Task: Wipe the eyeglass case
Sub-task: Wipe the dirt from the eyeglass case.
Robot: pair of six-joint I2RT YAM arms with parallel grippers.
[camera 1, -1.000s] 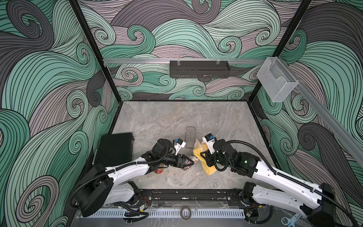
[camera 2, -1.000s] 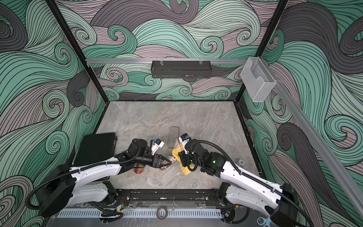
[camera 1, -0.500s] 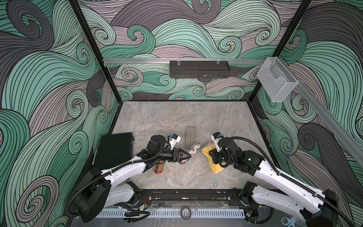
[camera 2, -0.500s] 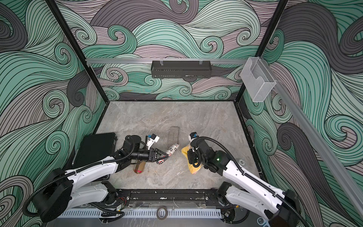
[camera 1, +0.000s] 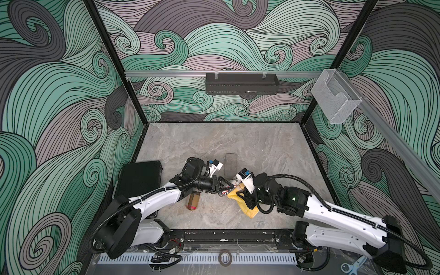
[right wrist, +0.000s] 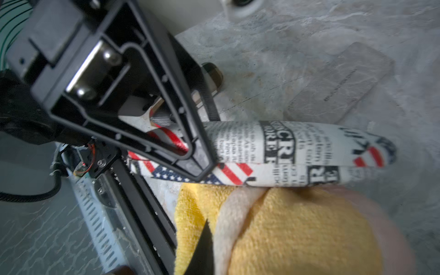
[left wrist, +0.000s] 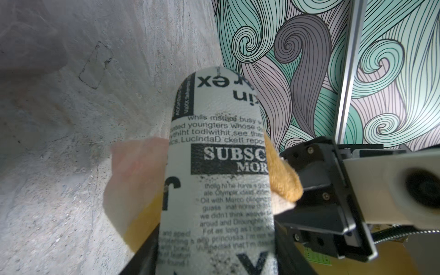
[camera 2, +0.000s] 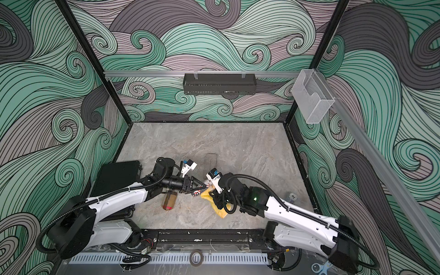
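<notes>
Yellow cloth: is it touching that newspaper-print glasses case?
Touching. In the right wrist view the yellow cloth presses against the glasses case, no gap.

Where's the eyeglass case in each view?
In a top view: eyeglass case sits where the two arms meet, mostly hidden.
In a top view: same spot.
Left wrist: fills the centre, newsprint pattern.
Right wrist: runs across the centre, against the yellow cloth, case at.
Shared landmark: clear flat slab lying just beyond the case.

Far tabletop (camera 1: 226,138) open, bottle (camera 1: 192,201), grey slab (camera 1: 231,162) — obstacles
</notes>
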